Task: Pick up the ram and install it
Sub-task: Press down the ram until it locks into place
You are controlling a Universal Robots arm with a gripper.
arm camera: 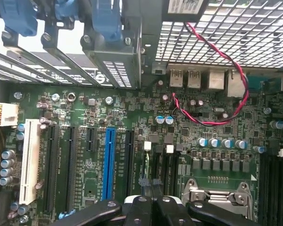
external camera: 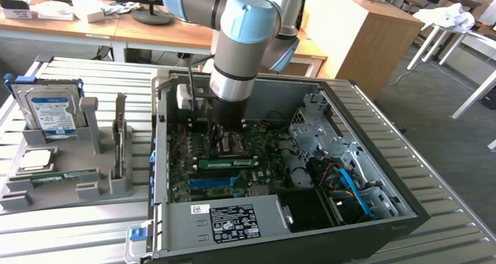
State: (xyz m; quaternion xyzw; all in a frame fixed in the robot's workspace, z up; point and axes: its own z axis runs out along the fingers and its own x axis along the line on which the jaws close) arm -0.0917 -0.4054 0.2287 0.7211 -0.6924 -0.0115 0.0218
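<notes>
1. At the exterior view's left, a grey holder (external camera: 46,191) stands on the slatted table (external camera: 449,159). It carries a hard drive (external camera: 48,110) upright at the back, a processor chip (external camera: 37,159) lying flat in front of it, and a second green stick (external camera: 66,176) set on edge in a low slot.
2. Just to the right, on the same holder, an upright grey card (external camera: 120,139) stands on its own.
3. Next comes the open computer case (external camera: 364,241), lying on its side with the motherboard (external camera: 186,177) facing up. A labelled power supply (external camera: 225,220) fills its near corner.
4. The arm (external camera: 244,38) reaches straight down into the case. The gripper (external camera: 225,145) is low over the board beside the processor socket (arm camera: 217,193).
5. The ram (external camera: 226,163) stands on edge in a memory slot, directly under the gripper and just behind a blue slot (external camera: 213,183). In the wrist view it is a thin green edge (arm camera: 145,165) running up to the fingertips (arm camera: 144,182).
6. The jaws are drawn together, pads side by side (arm camera: 150,188) over the ram's top edge (whether they press on it cannot be told).
7. Further right are the metal drive cage (external camera: 317,130) and a blue cable (external camera: 352,188).
</notes>
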